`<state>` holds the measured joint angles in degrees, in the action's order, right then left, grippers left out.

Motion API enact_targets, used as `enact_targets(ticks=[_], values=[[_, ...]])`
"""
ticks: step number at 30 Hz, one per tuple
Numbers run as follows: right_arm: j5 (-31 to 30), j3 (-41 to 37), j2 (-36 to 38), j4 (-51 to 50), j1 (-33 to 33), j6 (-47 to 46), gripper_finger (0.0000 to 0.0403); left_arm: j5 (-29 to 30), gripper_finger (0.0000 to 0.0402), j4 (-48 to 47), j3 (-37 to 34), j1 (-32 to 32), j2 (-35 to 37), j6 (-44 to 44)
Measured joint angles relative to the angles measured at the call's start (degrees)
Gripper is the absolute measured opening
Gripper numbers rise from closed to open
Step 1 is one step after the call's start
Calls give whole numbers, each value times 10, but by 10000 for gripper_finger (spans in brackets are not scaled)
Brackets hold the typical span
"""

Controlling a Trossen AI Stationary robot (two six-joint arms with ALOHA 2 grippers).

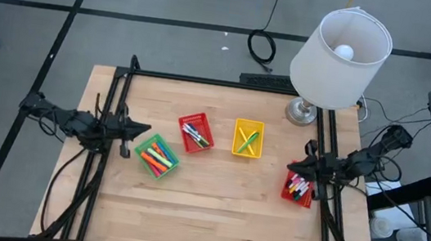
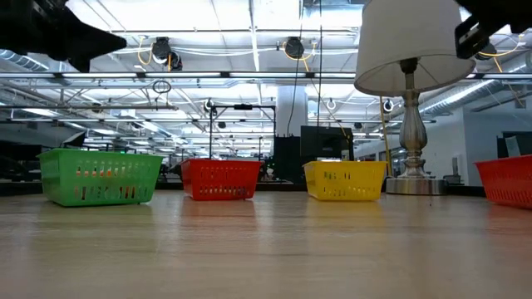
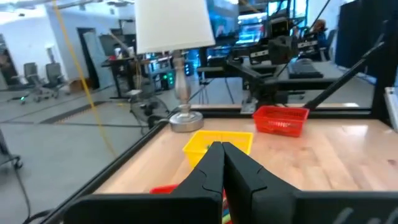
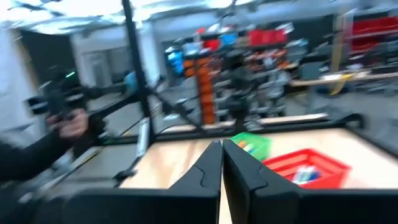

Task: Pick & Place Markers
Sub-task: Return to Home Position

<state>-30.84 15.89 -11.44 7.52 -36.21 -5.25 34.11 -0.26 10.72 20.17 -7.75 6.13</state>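
Note:
Markers lie in all the mesh baskets: the green basket [image 1: 157, 156], the red basket [image 1: 196, 132], the yellow basket [image 1: 248, 138] and a second red basket [image 1: 298, 188] at the table's right edge. My left gripper [image 1: 147, 129] hovers level above the table's left part, just beyond the green basket, shut with nothing in it [image 3: 222, 149]. My right gripper [image 1: 296, 165] hovers level over the right edge, above the second red basket, also shut on nothing [image 4: 222, 146]. In the low view both arms show only as dark shapes at the top corners.
A table lamp [image 1: 340, 58] with a white shade stands at the far right of the table, its metal foot [image 1: 302, 112] close to my right arm. A black frame [image 1: 228, 83] borders the table's far edge and sides. The near half of the wooden table [image 1: 203, 218] is bare.

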Motion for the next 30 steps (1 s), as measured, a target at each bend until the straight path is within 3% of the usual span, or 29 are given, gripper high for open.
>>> enact_targets(ticks=[5, 9, 16, 25, 30], values=[[-26, -27, 72, -24, 20, -1, 0, 0, 1, -5, 0, -29, 10, -4], [-55, -32, 114, -78, 35, -29, 0, -45, 1, -7, 0, -58, 20, -19], [-49, -32, 112, -73, 39, 10, 0, -73, 1, -46, 0, -61, 77, 9], [-38, -32, 113, -55, 39, 90, 0, -55, 1, -96, 42, -39, 74, 60], [-37, -32, 113, -60, 54, 68, 0, -65, 0, -112, 43, -79, 74, 37]])
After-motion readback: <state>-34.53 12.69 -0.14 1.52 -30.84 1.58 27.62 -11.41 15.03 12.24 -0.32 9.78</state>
